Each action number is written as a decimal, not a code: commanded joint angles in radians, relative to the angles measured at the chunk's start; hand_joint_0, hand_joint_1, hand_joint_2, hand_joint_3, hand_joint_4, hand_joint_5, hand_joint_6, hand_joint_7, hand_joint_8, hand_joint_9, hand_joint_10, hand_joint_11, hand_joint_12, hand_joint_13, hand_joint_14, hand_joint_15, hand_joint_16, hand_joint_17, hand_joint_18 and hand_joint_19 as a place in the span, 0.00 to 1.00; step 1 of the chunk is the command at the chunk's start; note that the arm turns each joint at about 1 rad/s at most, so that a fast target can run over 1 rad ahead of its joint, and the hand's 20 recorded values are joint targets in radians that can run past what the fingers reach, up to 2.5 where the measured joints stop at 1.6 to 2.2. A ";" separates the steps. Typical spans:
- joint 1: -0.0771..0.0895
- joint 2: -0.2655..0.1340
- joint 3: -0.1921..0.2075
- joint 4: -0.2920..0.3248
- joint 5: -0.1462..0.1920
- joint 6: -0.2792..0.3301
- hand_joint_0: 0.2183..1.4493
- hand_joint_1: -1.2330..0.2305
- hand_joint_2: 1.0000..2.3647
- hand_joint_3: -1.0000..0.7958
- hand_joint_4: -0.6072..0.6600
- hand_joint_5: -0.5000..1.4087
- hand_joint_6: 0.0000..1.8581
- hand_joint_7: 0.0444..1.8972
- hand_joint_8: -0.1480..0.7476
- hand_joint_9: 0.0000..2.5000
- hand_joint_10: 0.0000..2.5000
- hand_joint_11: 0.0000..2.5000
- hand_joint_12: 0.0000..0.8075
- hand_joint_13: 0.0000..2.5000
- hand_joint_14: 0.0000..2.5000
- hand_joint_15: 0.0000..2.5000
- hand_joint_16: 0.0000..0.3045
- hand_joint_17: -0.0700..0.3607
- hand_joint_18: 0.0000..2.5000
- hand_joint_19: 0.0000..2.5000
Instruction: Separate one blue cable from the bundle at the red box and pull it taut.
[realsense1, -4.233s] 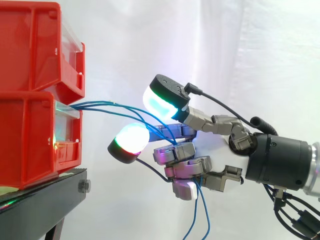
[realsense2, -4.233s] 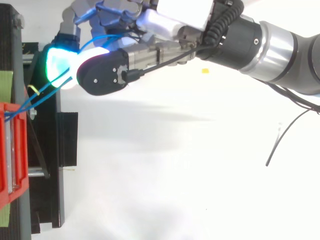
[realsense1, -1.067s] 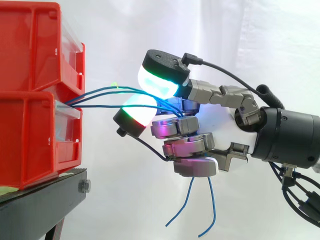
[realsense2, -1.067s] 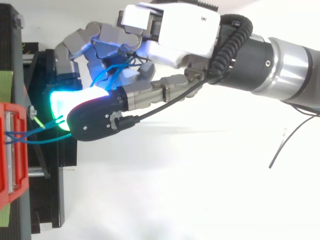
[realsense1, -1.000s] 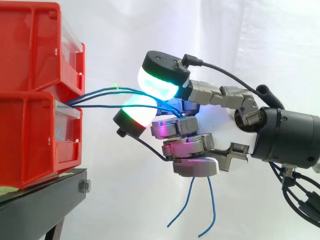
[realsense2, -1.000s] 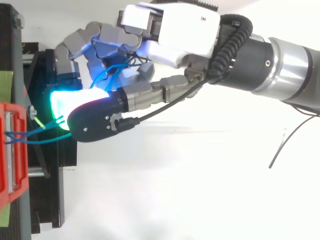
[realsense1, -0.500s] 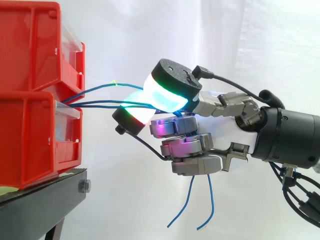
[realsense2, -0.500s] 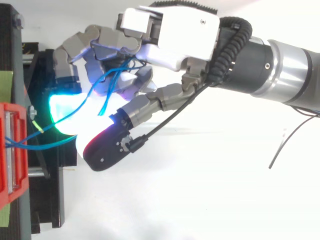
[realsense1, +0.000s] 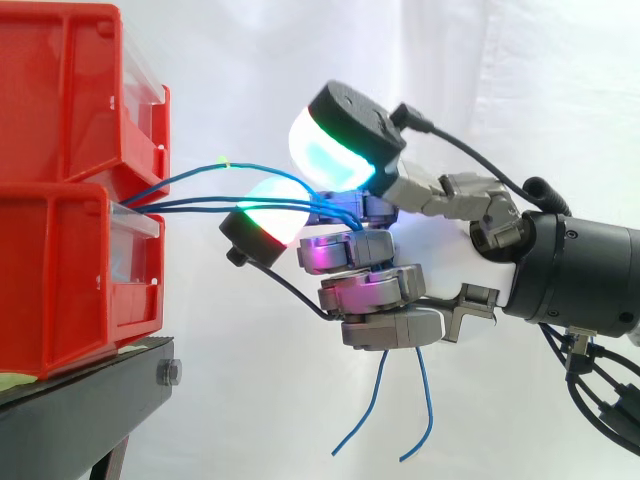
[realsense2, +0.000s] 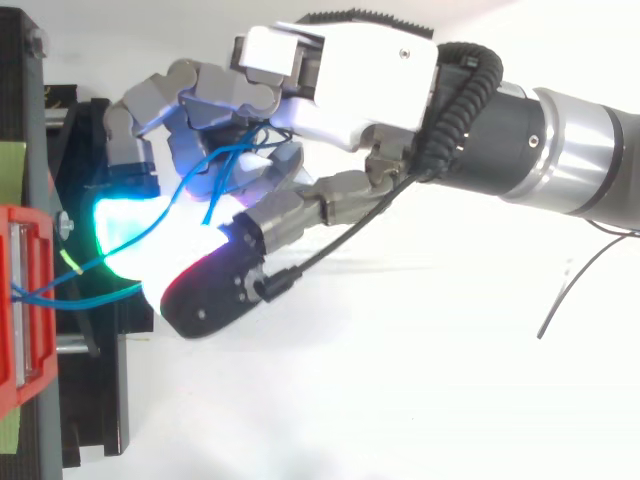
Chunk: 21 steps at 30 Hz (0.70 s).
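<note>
Hand (realsense1: 450, 262): reaches in from the right in the side view, fingers curled round the blue cables (realsense1: 200, 204), thumb raised above them with its pad glowing cyan and green.
Blue cables: leave the front of the lower red bin (realsense1: 60, 280) and run right across the gap into the curled fingers; one arcs higher, the others lie close together and nearly straight.
Cable ends (realsense1: 425, 420): two hang loose below the hand.
Bins: the lower red bin sits under an upper red bin (realsense1: 70, 90), on the black stand (realsense1: 90, 400).
Backdrop: white curtain (realsense1: 300, 60).
</note>
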 joint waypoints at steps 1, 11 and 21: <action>0.001 0.000 0.000 0.000 -0.001 0.000 0.26 0.50 0.00 0.28 0.60 0.17 0.47 0.53 0.49 0.20 1.00 0.85 0.51 0.39 0.91 0.61 0.14 0.38 0.60 0.71; 0.003 0.000 0.000 0.002 0.004 0.000 0.30 0.47 0.01 0.38 0.60 0.18 0.47 0.57 0.50 0.23 1.00 0.81 0.50 0.42 0.63 0.66 0.13 0.37 0.58 0.77; 0.006 0.000 0.000 0.002 0.008 -0.003 0.31 0.33 0.01 0.50 0.59 0.18 0.48 0.58 0.54 0.25 1.00 0.71 0.54 0.43 0.40 0.66 0.16 0.42 0.53 0.70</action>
